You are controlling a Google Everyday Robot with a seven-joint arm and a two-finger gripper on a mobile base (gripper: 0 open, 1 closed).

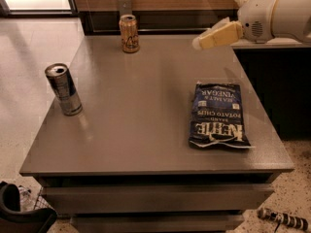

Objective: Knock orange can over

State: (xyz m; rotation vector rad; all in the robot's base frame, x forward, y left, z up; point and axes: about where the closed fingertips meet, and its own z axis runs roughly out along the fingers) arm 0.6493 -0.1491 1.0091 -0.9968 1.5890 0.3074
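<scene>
One orange can [129, 33], upright near the far edge of the surface [136, 110]; hand [199, 41], open, raised well apart; risk: a high sweep misses it, or pushes it off.

Dim interior, bright glare top left, pale end effector [198, 43] at upper right

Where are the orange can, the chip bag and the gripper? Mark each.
orange can [129, 34]: camera view, middle of its side.
chip bag [217, 115]: camera view, middle of its printed face.
gripper [199, 42]: camera view, its tip, above the table's [136, 110] far right.
</scene>
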